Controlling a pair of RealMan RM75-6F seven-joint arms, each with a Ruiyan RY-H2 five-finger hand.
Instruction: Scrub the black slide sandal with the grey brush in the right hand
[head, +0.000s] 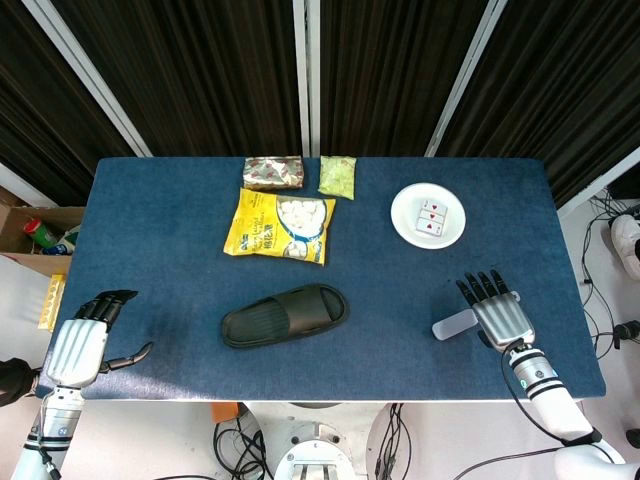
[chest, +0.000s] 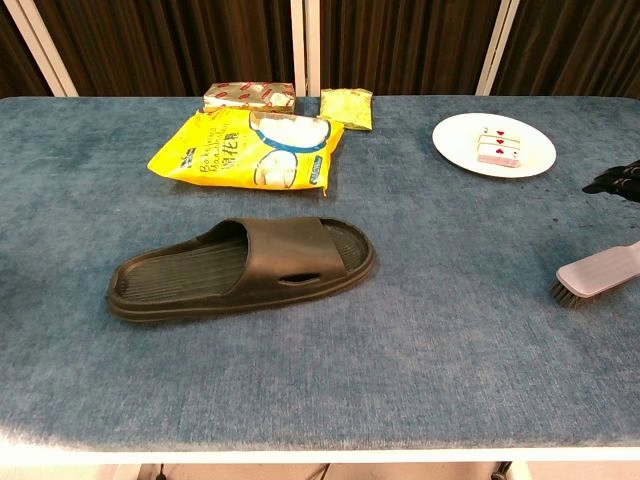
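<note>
Black slide sandal lies sole-down on the blue table, ribbed footbed up, just in front of the yellow snack bag. Well right of it, the right hand hovers palm-down, fingers extended, over the grey brush; whether it grips the brush cannot be told. Left hand hovers far left, loosely spread, holding nothing.

In the chest view, the picture's right edge cuts off the grey brush and shows only dark fingertips of the right hand above it. The left hand is missing from that view. On the plate beyond the brush, the cards are too small to read.
</note>
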